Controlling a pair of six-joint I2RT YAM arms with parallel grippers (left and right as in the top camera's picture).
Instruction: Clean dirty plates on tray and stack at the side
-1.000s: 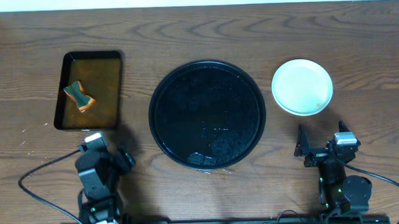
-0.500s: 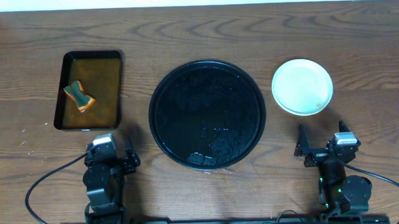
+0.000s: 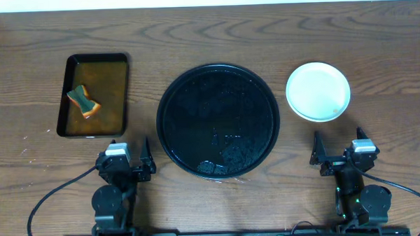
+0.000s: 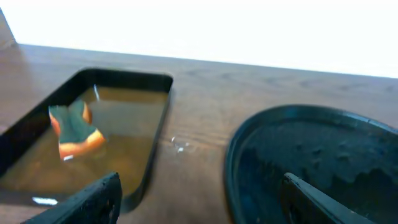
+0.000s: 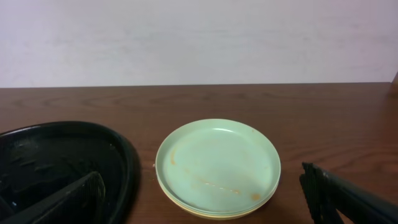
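Seems near done: plates (image 3: pixel 318 91) stacked on tabletop (image 3: pixel 214 34) right of bare round black tray (image 3: pixel 195 104), faint smears atop, left hand (image 3: pixel 124 154) and right hand (image 3: pixel 339 143) spread, empty

Place: robot lab bench | Basis: left arm (image 3: pixel 113 205) and right arm (image 3: pixel 360 200) based at near edge of wood-grain table (image 3: pixel 207 34), cable (image 3: pixel 62 185) looping loose over it | plain pale wall (image 5: pixel 199 37) behind | few props set well apart: black tray (image 3: pixel 160 123), stacked plates (image 3: pixel 317 91), sponge (image 3: pixel 83 101) in small tray (image 3: pixel 109 86).
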